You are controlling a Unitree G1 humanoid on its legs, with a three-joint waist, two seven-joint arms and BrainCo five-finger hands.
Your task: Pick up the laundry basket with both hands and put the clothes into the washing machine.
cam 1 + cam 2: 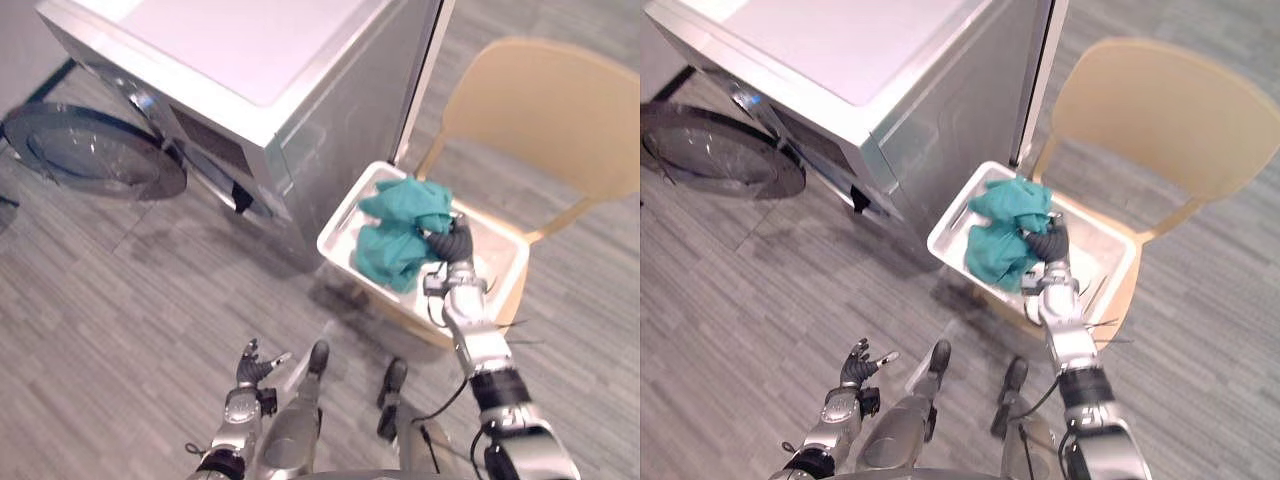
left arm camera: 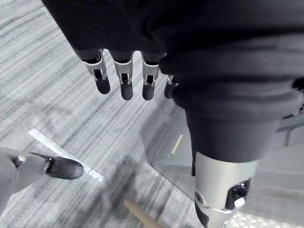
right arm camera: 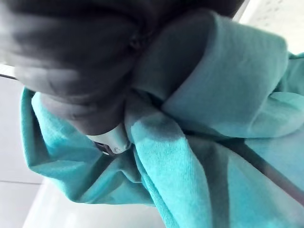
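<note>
Showed, at far left, the round door (image 1: 95, 150) of the washing machine (image 1: 240, 60) swung wide open over the grey floor (image 1: 120, 300). Found the left hand (image 1: 248, 380) low and well apart from the load, fingers (image 2: 126, 83) loosely relaxed and holding nothing (plainest in its own wrist view). Placed the white laundry basket (image 1: 497, 248) further right, resting on a pale wooden chair (image 1: 545, 110), just beside the machine. Showed the teal clothes (image 1: 400, 235) bunched in the basket, toward the machine side. Put the right hand (image 1: 455, 245) down in the basket, sunk among the folds of that cloth and closed on it. Judged the step in hand as the grasp of the load, with the basket not yet lifted and nothing yet loaded. Called next, on that reading, either for a lift of the cloth and a carry leftward to the open door, or for bringing the left hand up to the basket for a two-handed lift.
</note>
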